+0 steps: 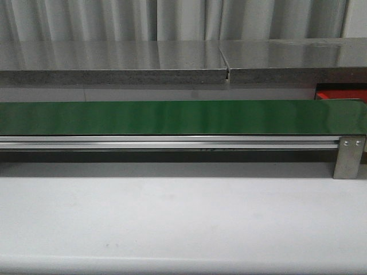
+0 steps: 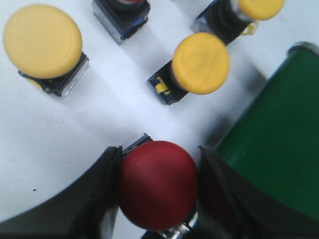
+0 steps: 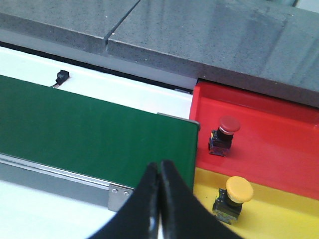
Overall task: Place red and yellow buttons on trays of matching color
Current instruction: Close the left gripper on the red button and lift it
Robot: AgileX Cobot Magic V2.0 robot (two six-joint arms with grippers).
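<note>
left wrist view: left hand [image 2: 157,194] grips smooth domed red button [image 2: 157,185].

We see pale curtains [image 1: 172,20] hanging behind a grey speckled stone ledge [image 1: 114,63], with a white table [image 1: 172,217] in front reflecting soft, even light.

A factory-style test bench: green conveyor belt [image 1: 172,117] on aluminium rail [image 1: 166,142].
</note>
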